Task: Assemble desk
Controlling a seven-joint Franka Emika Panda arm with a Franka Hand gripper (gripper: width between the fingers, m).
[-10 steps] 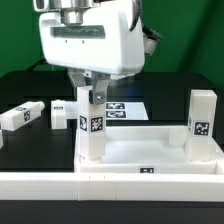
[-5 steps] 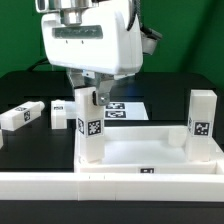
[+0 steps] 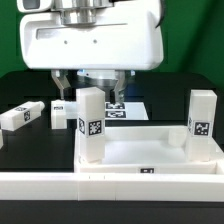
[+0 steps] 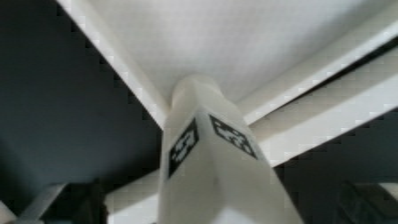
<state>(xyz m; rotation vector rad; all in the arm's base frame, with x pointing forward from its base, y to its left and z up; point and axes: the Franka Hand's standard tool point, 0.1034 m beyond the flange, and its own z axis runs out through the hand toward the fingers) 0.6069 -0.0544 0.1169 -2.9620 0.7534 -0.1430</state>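
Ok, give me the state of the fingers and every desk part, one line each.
fingers: open, either side of the standing leg, not clamping it.
standing leg: upright in a corner of the desk top.
other standing leg: upright in another corner.
loose leg: lying on the table.
second loose leg: lying on the table.
desk top: flat, hollow side up, two legs in.

A black tabletop [image 3: 30, 150] is seen, with the marker board [image 3: 132, 108] laid flat toward its far edge, a low white border wall [image 3: 35, 183] set along its near edge, and a green backdrop [image 3: 195, 45] behind it.
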